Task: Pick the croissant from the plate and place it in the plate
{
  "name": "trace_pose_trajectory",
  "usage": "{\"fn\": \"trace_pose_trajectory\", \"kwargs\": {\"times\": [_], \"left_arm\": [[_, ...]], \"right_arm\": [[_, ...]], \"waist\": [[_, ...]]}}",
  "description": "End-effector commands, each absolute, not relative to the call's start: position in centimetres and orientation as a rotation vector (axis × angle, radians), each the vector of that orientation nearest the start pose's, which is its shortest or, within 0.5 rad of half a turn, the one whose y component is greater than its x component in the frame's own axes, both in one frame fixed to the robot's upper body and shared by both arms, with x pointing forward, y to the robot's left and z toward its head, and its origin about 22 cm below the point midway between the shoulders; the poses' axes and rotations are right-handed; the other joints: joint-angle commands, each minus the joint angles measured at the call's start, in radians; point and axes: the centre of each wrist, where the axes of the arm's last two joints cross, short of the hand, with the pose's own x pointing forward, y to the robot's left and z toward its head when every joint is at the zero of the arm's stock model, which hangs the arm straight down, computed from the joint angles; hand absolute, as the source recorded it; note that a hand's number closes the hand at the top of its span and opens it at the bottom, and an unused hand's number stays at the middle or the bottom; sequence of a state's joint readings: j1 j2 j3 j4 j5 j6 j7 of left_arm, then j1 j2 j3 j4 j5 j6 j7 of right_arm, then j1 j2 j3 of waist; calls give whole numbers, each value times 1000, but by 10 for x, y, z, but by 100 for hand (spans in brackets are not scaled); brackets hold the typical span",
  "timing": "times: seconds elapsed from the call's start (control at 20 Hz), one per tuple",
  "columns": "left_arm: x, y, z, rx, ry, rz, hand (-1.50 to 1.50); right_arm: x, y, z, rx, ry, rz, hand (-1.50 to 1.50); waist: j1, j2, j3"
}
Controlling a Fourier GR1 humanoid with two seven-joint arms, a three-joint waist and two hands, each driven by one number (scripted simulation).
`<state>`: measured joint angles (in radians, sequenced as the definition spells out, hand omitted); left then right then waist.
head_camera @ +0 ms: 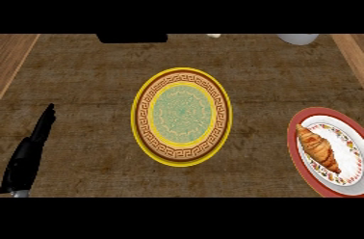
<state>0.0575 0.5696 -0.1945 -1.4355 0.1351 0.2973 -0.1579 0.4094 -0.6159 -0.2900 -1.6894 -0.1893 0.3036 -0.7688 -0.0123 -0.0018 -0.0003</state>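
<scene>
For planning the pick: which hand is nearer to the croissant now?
Only the left hand shows, at the view's left edge, far across the yellow plate from the croissant. The right hand is not in view.

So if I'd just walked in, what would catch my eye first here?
Probably the big yellow-rimmed plate with its green patterned centre, lying bare in the middle of the brown counter. Next, the golden croissant on the red-rimmed plate at the right edge. At the lower left, the robot's black left hand rests with its fingers straight, touching nothing.
</scene>
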Motion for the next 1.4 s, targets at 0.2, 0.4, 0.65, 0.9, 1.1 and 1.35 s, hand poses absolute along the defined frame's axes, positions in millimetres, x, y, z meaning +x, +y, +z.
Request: {"fn": "trace_pose_trajectory", "kwargs": {"times": [0.2, 0.4, 0.65, 0.9, 1.1, 1.35], "left_arm": [[214, 333, -3, 481, -1523, -302, 0], [217, 337, -5, 477, -1505, -302, 0], [211, 334, -11, 460, -1520, -300, 0], [208, 331, 1, 453, -1518, -285, 0], [218, 351, -4, 465, -1521, -290, 0], [223, 340, -2, 456, -1510, -301, 0]], "right_arm": [[144, -430, 99, -451, -1756, 786, -150], [155, -408, 103, -492, -1654, 850, -150], [189, -403, 98, -509, -1506, 968, -150], [197, -404, 99, -583, -1368, 1105, -150], [211, -415, 83, -559, -1306, 1183, -150], [239, -415, 81, -533, -1291, 1205, -150]], "waist": [[14, 2, -1], [14, 3, -1], [28, 5, 0], [23, 2, 0], [18, 3, 0], [16, 3, 0]]}}
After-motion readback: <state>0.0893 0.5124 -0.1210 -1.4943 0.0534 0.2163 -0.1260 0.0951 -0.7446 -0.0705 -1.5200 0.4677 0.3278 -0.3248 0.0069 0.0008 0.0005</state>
